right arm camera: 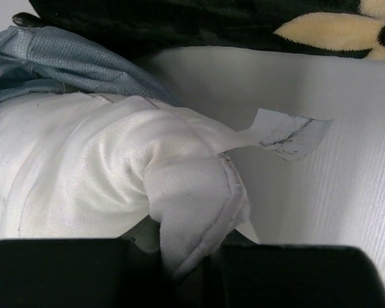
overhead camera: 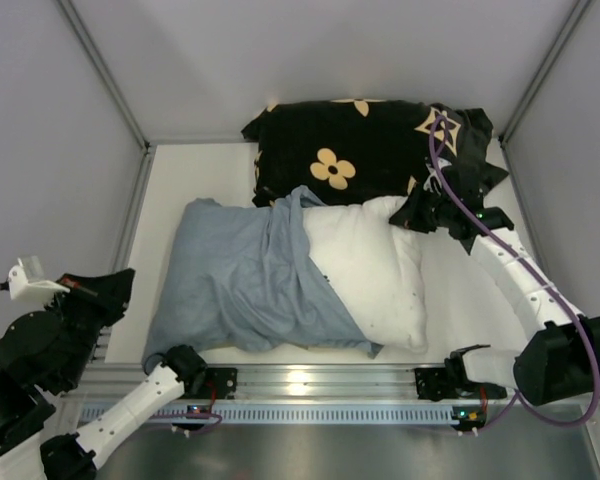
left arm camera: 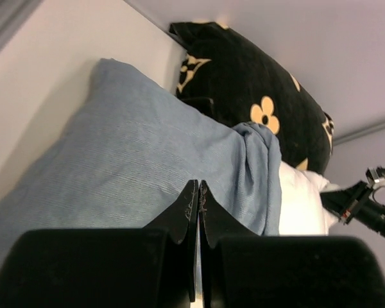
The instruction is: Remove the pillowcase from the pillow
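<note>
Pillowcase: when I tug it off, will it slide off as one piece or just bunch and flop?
Likely floppy: the pillowcase is wrinkled and bunched in folds mid-pillow. Probably light, thin cloth. It may drag on the plump pillow, so the right gripper pinching its corner should help.

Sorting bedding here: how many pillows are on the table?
2: the white pillow, half inside the pillowcase mid-table, and the black flowered pillow behind it. None seems hidden.

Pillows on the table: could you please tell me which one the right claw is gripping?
The plain white pillow, half out of its grey-blue pillowcase; the right claw pinches its corner. The black flowered pillow lies behind, ungripped.
</note>
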Tool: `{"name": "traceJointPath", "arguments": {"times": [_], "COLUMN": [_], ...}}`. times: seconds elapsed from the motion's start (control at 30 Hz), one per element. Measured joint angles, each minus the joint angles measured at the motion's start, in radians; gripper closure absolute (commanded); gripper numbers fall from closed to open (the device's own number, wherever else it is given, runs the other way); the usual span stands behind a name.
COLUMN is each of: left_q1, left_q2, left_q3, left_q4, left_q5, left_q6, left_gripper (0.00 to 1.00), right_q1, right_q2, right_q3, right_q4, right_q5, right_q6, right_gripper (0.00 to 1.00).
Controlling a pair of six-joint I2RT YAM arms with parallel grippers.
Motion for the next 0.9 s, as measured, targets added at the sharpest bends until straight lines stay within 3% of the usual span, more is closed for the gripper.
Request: {"name": "traceJointPath", "arguments": {"times": [0.3,0.37,0.4,0.47,0.67,0.83,0.9], "left_q1": [0.0,0.0,0.0,0.0,0.0,0.0,0.0], "left_q2": [0.004,0.025,0.049,0.119,0.407,0.537,0.56], "left_q3": [-0.01,-0.042,-0.066,-0.13,-0.32,-0.34,-0.341], "left_q4": [-0.065,-0.058,-0.051,-0.021,0.131,0.164,0.174], "left_q5": [-0.082,-0.063,-0.037,0.023,0.208,0.219,0.218], "left_q6": [0.002,0.024,0.032,0.044,0.103,0.116,0.115], "left_gripper": [1.0,0.46,0.13,0.02,0.01,0.01,0.18], "right_q1": [0.0,0.0,0.0,0.0,0.0,0.0,0.0], "right_q2": [-0.011,-0.013,-0.016,-0.024,-0.063,-0.098,-0.107], "right_q3": [-0.054,-0.054,-0.054,-0.054,-0.054,-0.06,-0.06], "right_q4": [0.085,0.09,0.09,0.09,0.09,0.089,0.089], "right_q5": [-0.017,-0.013,-0.011,-0.012,-0.03,-0.037,-0.039], "right_q6": [0.023,0.023,0.024,0.026,0.035,0.039,0.04], "right_gripper": [1.0,1.0,1.0,1.0,1.0,1.0,1.0]}}
